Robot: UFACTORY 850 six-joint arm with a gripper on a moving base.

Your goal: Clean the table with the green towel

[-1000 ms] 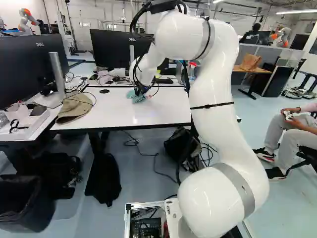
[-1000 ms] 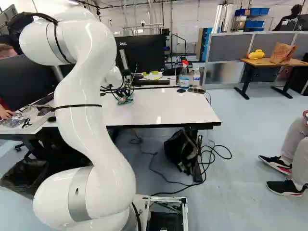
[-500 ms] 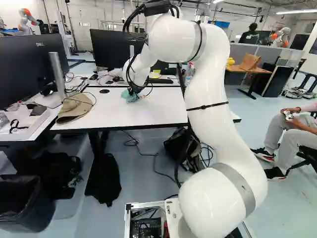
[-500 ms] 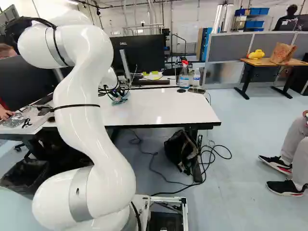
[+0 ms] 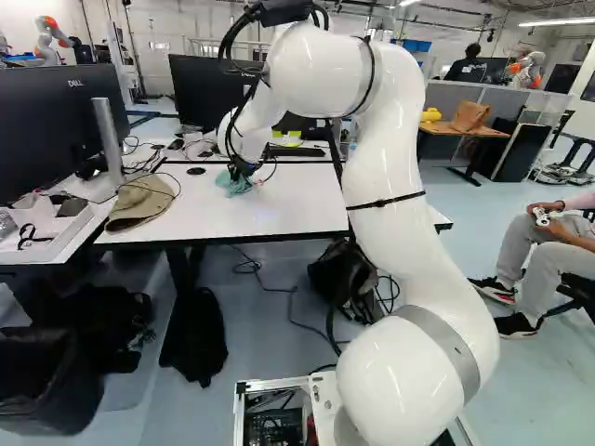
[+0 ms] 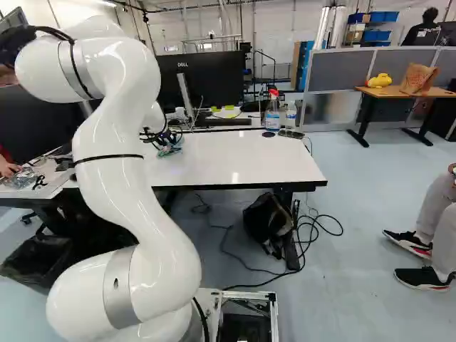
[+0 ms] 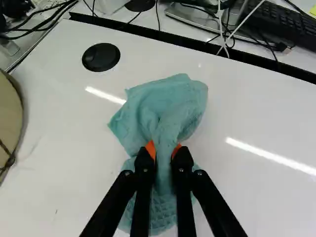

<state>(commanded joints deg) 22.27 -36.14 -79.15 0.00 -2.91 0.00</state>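
In the left base view my gripper (image 5: 244, 173) is low over the white table (image 5: 288, 209), with the green towel (image 5: 232, 184) bunched beneath it. The wrist view shows the gripper (image 7: 164, 152) shut on the towel (image 7: 168, 106), a fold pinched between the orange pads. The cloth spreads on the tabletop ahead of the fingers and also under them. In the right base view the towel (image 6: 171, 148) shows just beyond the arm.
A tan cap (image 5: 141, 203) lies left of the towel, and a round black disc (image 7: 101, 57) is ahead. Monitors (image 5: 223, 93) and a keyboard (image 7: 291, 24) stand behind. A spray bottle (image 6: 272, 112) is at the back right. Another robot (image 5: 51, 39) stands far off.
The arm has swung leftward in both base views, carrying the towel over the tabletop toward the cap. The base has not moved.
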